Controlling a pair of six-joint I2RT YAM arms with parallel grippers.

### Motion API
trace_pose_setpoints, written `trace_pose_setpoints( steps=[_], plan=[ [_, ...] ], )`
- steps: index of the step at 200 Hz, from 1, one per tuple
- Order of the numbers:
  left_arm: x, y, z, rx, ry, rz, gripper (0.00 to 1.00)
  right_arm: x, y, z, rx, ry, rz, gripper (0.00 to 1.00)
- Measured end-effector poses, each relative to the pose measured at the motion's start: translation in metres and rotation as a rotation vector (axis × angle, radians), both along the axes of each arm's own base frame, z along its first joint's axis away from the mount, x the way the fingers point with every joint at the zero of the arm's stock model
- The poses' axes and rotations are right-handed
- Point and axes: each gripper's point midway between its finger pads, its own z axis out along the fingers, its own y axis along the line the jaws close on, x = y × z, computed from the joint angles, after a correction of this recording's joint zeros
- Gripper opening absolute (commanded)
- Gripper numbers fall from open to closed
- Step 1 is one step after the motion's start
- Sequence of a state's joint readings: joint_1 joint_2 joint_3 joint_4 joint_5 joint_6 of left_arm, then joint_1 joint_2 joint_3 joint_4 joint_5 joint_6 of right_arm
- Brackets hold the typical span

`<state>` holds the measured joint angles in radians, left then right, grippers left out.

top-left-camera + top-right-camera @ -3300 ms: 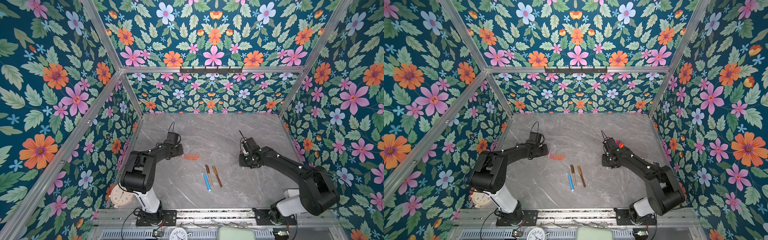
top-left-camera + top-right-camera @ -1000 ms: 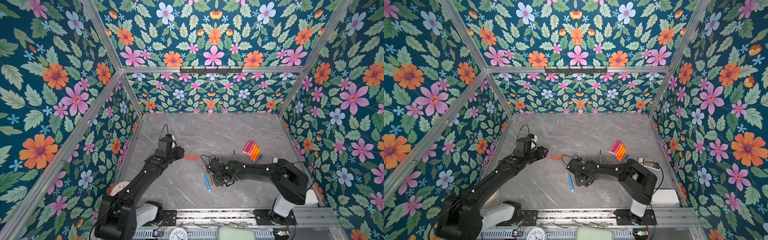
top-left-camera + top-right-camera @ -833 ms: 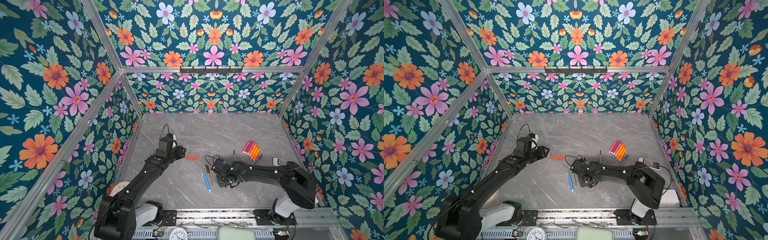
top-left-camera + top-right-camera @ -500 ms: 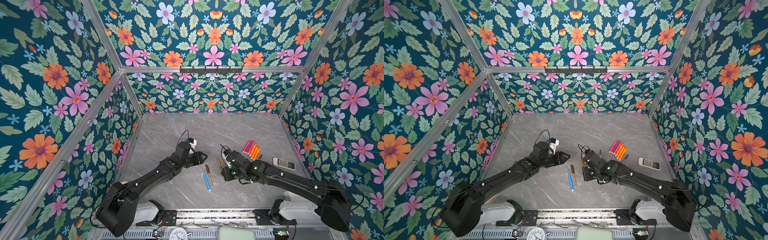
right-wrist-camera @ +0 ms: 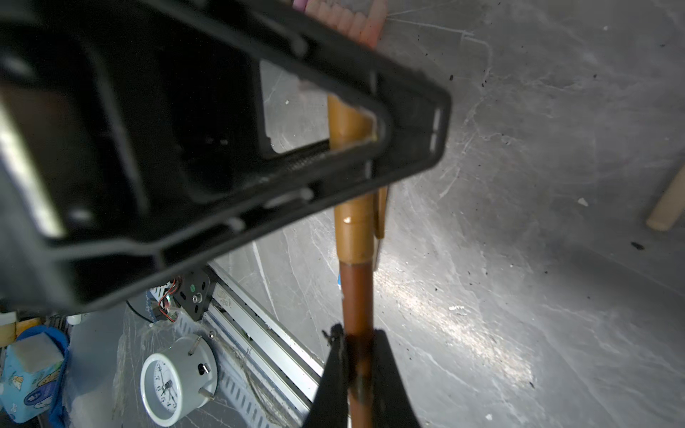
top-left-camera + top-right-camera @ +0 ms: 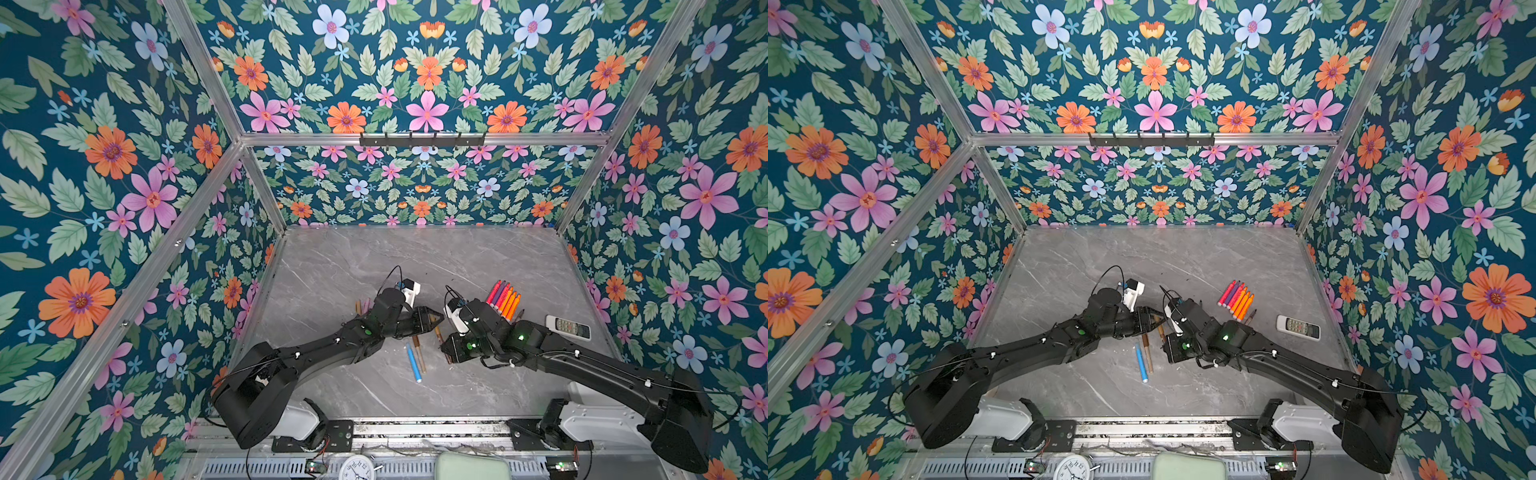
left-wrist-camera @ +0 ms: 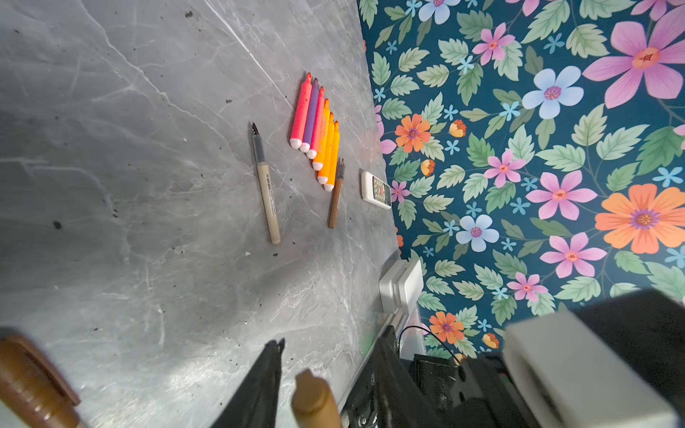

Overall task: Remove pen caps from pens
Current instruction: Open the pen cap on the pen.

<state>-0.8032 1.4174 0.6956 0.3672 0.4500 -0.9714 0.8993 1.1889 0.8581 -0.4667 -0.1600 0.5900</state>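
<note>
I have the brown pen [image 5: 355, 292] up off the table [image 6: 415, 257], over its middle and a little toward the front edge, spanned between my two arms. The right gripper [image 5: 356, 342] is clamped hard on the bare barrel, well back from the cap, so that end looks secure. The tan-gold cap [image 5: 351, 233] is on the pen. Its far end sits between the jaws of the left gripper [image 6: 432, 319], which stand narrow and close on either side of it. In the left wrist view there seem to be slivers of gap beside the cap, so I cannot tell whether they are biting yet. I expect the pen to be very light and stiff, with smooth plastic that could slide in the pads if I pull before the pinch is firm. The cap is probably a friction fit that lets go suddenly. I would take it across its round body, clear of the thin clip [image 5: 381, 215], which may flex or snag. Then I would pull straight along the barrel, since a sideways tug could lever the pen out of the right jaws. A blue pen [image 6: 413, 363] lies below, toward the front edge. The row of bright pens [image 6: 505, 301] lies toward the right edge, tips bare.
</note>
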Motion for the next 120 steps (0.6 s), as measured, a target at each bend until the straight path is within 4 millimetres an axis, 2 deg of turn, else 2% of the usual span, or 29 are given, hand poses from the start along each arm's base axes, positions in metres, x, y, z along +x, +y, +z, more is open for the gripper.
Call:
trace_pose_setpoints(
  steps=[14, 24, 49, 92, 112, 120],
  plan=[
    [-0.002, -0.003, 0.0, -0.018, 0.017, -0.005, 0.0, 0.0, 0.0, 0.001, 0.001, -0.004, 0.002, 0.0],
    [-0.003, -0.01, 0.01, -0.054, -0.004, -0.03, 0.0, 0.0, -0.001, -0.002, -0.014, -0.003, 0.005, 0.0],
    [0.003, -0.008, 0.015, -0.049, -0.004, -0.02, 0.0, 0.004, 0.001, -0.001, -0.01, -0.019, 0.005, 0.0],
    [0.038, 0.018, 0.031, -0.009, 0.026, -0.02, 0.0, 0.021, 0.022, 0.012, 0.087, -0.135, -0.026, 0.0],
    [0.084, 0.038, 0.051, -0.025, -0.062, 0.102, 0.0, -0.017, 0.013, -0.021, 0.012, 0.003, 0.061, 0.0],
    [0.096, 0.045, 0.057, -0.033, -0.087, 0.136, 0.0, -0.024, 0.01, -0.027, -0.001, 0.027, 0.068, 0.0]
  ],
)
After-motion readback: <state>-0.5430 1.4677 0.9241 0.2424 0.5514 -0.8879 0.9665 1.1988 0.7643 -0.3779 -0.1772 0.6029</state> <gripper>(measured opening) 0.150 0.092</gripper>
